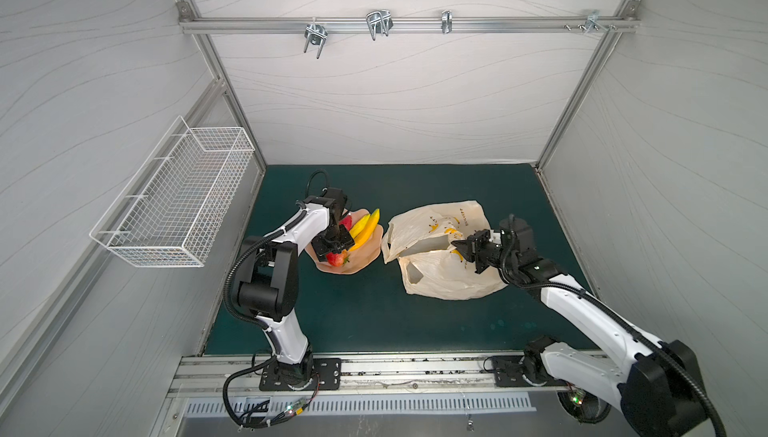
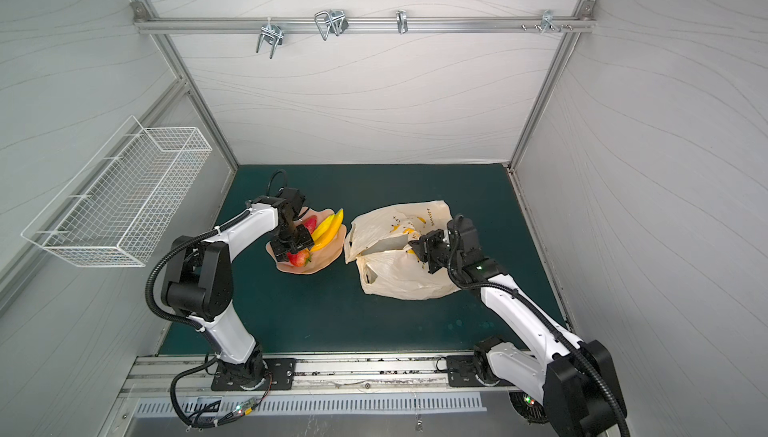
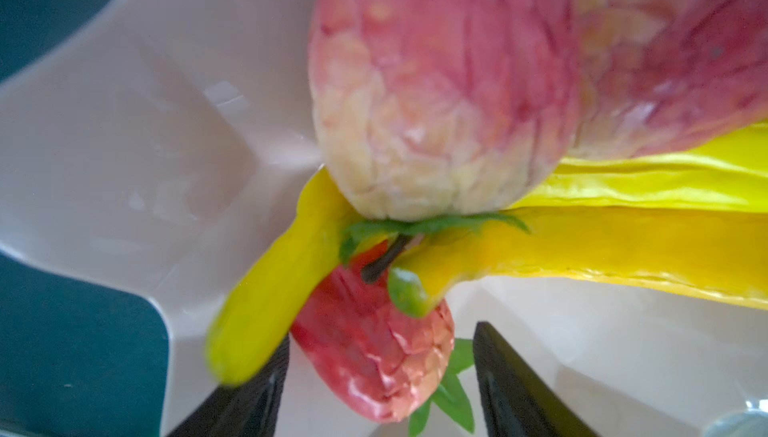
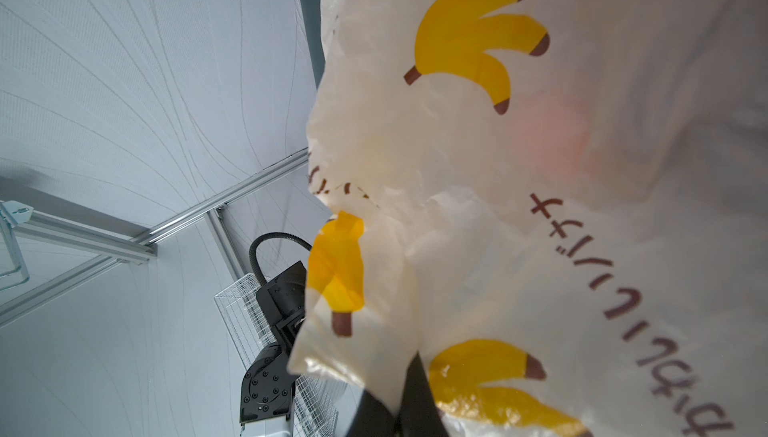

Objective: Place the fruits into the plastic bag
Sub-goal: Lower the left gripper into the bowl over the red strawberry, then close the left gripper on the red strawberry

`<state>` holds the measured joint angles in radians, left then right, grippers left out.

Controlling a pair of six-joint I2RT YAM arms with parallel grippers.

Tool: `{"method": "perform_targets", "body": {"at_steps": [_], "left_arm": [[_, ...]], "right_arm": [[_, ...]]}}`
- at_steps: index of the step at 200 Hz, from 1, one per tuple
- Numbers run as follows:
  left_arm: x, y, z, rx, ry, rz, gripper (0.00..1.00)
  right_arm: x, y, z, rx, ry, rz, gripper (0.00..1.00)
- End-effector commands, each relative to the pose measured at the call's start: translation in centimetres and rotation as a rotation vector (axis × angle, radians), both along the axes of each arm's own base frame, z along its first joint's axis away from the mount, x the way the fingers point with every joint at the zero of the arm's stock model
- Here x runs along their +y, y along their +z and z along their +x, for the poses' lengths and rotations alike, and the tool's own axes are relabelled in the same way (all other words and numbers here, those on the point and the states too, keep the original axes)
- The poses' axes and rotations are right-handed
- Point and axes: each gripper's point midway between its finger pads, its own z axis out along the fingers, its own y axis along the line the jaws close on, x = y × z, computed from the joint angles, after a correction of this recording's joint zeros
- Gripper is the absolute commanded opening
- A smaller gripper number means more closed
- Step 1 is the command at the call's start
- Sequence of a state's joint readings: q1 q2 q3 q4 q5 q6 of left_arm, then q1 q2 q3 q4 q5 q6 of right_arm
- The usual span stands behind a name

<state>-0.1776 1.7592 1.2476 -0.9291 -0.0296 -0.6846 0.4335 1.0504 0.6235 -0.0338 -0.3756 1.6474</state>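
The glossy red toy strawberry lies in the wavy-edged peach-pink dish. It is pressed against the stub end of the yellow toy bananas, with a red-and-cream toy apple just behind it. The left hand hangs over the berry, its fingers apart on either side and, as far as the wrist view shows, not yet pinching it.

Just beside the dish on the dark green counter sits the thin cream plastic bag printed with banana bunches. The right hand is clamped together on the bag's upper edge, lifting the mouth open toward the dish.

The step in hand looks like picking up the strawberry. The grip should take the berry's body, not its green leaves. One finger sits close to the banana stub, so closing gently and lifting straight up should avoid dragging the bunch along. The right hand's hold needs to leave the mouth wide enough for a clean drop.
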Motion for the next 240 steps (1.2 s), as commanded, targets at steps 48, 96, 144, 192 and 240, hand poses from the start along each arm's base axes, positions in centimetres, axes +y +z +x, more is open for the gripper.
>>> {"method": "perform_targets", "body": {"at_steps": [48, 96, 144, 192, 240], "left_arm": [[0.7, 0.2, 0.1, 0.032, -0.035, 0.038, 0.66], [0.3, -0.1, 0.1, 0.041, -0.054, 0.021, 0.6], [-0.1, 0.4, 0.1, 0.031, -0.08, -0.002, 0.48], [0.0, 1.6, -0.2, 0.007, -0.107, -0.004, 0.38], [-0.3, 2.4, -0.4, -0.008, -0.164, -0.003, 0.37]], "right_arm": [[0.3, 1.5, 0.9, -0.03, 0.007, 0.018, 0.0], [0.3, 1.6, 0.9, -0.035, 0.008, 0.019, 0.0], [0.1, 1.8, 0.8, -0.038, 0.006, 0.008, 0.0], [0.0, 1.9, 0.6, -0.042, 0.004, 0.006, 0.0], [-0.2, 1.9, 0.4, -0.043, -0.001, 0.003, 0.0]]}}
